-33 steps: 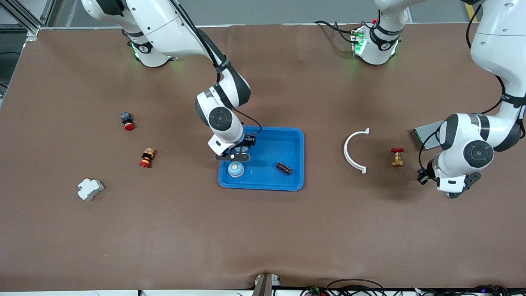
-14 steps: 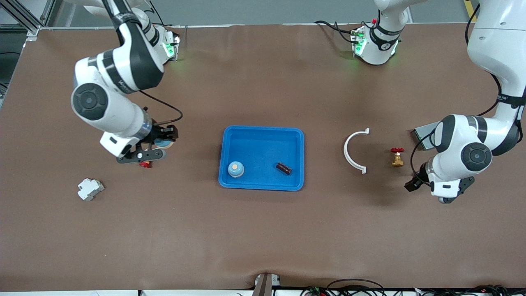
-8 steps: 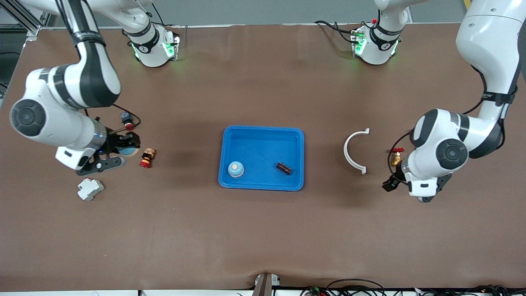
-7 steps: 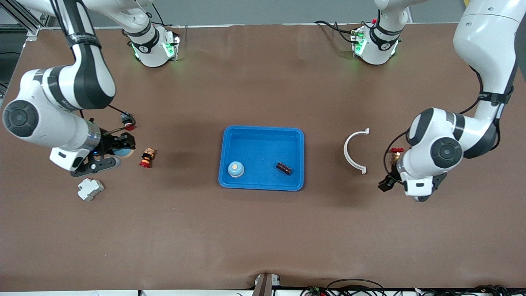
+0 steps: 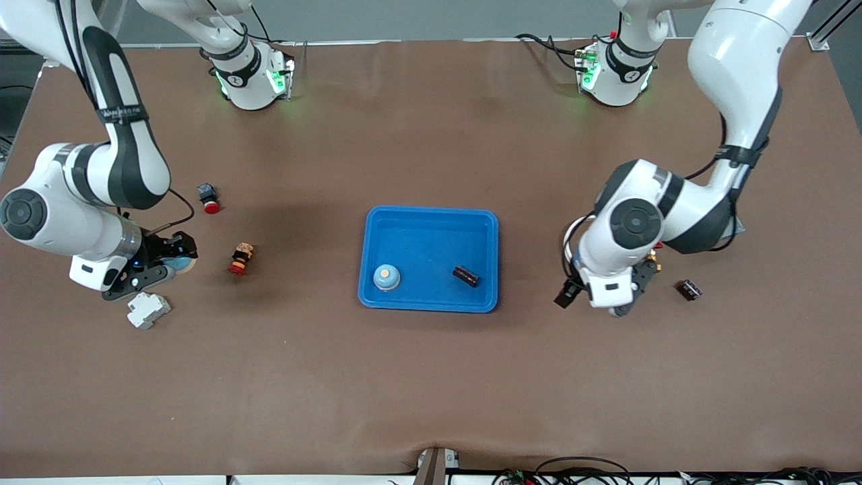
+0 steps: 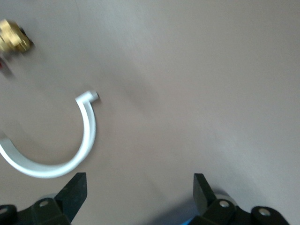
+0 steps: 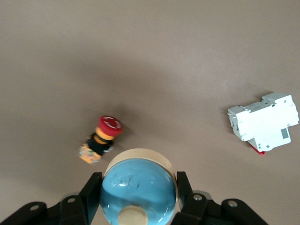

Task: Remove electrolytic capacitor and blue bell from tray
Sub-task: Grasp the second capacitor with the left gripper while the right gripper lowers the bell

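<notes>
My right gripper (image 7: 137,192) has its fingers clamped round a blue bell (image 7: 138,188), smooth dome, slippery. Another bell (image 5: 386,276) and the capacitor (image 5: 465,275), light and rollable, sit in the tray (image 5: 431,222). Left gripper (image 6: 139,190) gapes over the surface.

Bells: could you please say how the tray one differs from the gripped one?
The tray bell lies free; the held bell is clamped in the right gripper. The tray bell is in the tray; the held bell is outside, near the breaker. Both are blue domes.
</notes>
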Controlling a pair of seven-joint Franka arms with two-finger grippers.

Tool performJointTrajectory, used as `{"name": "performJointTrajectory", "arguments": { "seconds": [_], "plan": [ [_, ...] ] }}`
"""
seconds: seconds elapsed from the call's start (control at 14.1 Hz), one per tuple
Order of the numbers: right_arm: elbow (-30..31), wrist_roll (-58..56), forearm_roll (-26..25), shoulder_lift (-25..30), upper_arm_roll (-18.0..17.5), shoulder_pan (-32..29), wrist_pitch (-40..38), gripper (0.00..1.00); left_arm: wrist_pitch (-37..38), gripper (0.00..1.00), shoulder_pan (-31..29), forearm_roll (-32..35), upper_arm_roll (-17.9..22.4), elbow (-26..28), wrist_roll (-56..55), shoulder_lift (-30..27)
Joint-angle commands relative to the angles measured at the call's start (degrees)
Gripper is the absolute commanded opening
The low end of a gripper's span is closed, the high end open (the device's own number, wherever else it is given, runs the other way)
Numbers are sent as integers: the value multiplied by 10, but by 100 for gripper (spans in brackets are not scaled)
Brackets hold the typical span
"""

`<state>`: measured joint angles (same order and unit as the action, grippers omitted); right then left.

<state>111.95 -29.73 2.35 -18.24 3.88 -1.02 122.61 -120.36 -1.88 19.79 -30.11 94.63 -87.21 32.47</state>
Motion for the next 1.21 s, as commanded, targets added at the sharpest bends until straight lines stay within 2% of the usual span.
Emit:
{"name": "performJointTrajectory", "arguments": {
  "seconds": [0.0,0.14,0.36,0.71,0.85,0.92,0.99,1.14],
  "plan": [
    [-5,-13,-7,-40,-12,-22,17,2,7,100,44,-7,5,-47,-59,43],
    [-4,-13,-8,-63,-12,-22,34,2,6,100,73,-4,8,-76,-103,69],
    [-4,-14,-7,-92,-12,-23,58,3,-8,100,103,-4,15,-84,-123,79],
    [-4,-14,-7,-114,-12,-26,73,4,-112,100,141,-3,18,-85,-171,116],
    [-5,-14,-7,-116,-12,-27,73,4,-129,100,189,-3,62,-86,-171,122],
    [-6,-14,-8,-120,-12,-27,74,5,-135,95,216,-4,88,-86,-171,128],
    [-9,-14,-7,-125,-12,-28,74,5,-136,86,240,-3,105,-95,-169,135],
    [-9,-14,-8,-131,-12,-28,87,5,-136,79,275,-3,131,-114,-171,155]
  ]
}}
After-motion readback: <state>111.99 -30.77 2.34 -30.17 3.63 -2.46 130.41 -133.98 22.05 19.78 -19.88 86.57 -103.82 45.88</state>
